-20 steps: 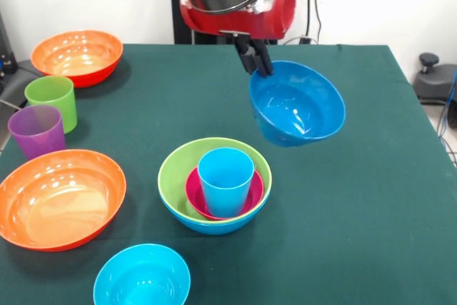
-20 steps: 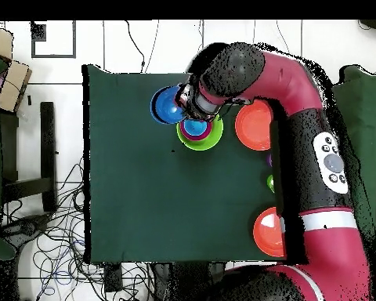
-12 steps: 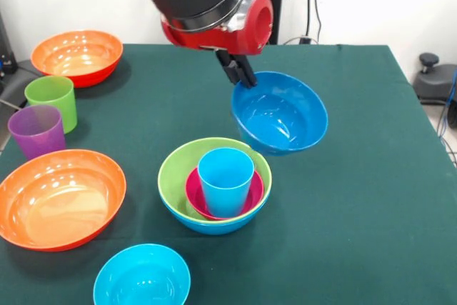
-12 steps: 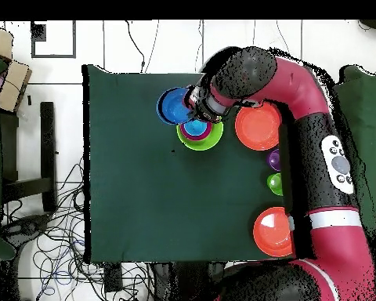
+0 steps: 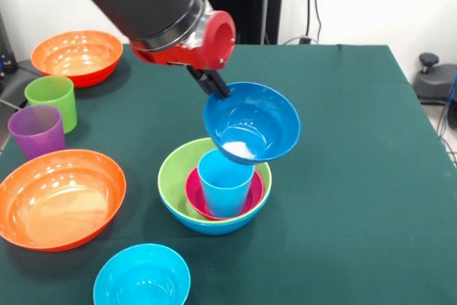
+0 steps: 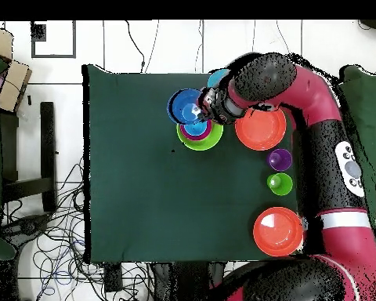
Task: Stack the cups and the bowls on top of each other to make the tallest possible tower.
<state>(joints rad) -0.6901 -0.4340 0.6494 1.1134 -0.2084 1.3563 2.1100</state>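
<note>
Moved left and lower since a second ago: dark blue bowl (image 5: 252, 122), now tilted above the tower (image 5: 214, 201), its underside just over the light blue cup (image 5: 226, 182), contact impossible to judge. Gripper (image 5: 212, 85) clenched on the bowl's far rim, arm (image 5: 153, 5) slanting in from the upper left. Tower unchanged near the table's (image 5: 371, 176) middle: large blue bowl at the bottom, lime green bowl inside it, magenta bowl inside that, light blue cup upright in the centre. Cyan bowl (image 5: 142, 276) at the near edge, left of the tower. Large orange bowl (image 5: 58, 198) at the left, second orange bowl (image 5: 77, 55) at the far left corner. Green cup (image 5: 51, 101) and purple cup (image 5: 37, 130) upright between the two, just beside each other.
</note>
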